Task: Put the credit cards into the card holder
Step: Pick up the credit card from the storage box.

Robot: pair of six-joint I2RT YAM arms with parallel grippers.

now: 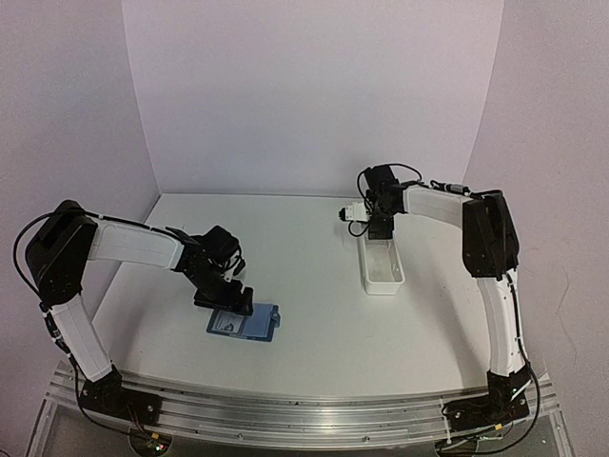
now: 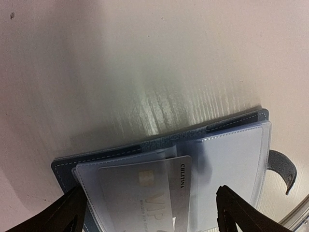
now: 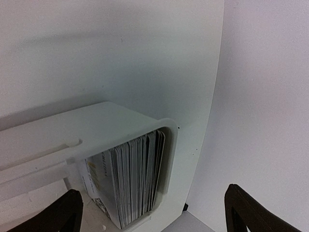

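Note:
The card holder (image 1: 249, 323) lies open on the table left of centre, its blue cover (image 2: 96, 157) under clear sleeves and its snap tab (image 2: 283, 167) at the right. One credit card (image 2: 145, 193) with a chip and "VIP" print sits partly inside the left sleeve. My left gripper (image 2: 153, 215) hangs just over it, open, its fingertips (image 2: 72, 212) apart from the card's edges. A stack of credit cards (image 3: 137, 179) stands on edge at one end of a white tray (image 3: 166, 145). My right gripper (image 3: 154, 215) hovers open above that stack, holding nothing.
The white tray (image 1: 383, 267) sits right of centre, running toward the back wall. White walls close in the table at the back and both sides. The two arm bases stand on the metal rail (image 1: 285, 414) at the near edge.

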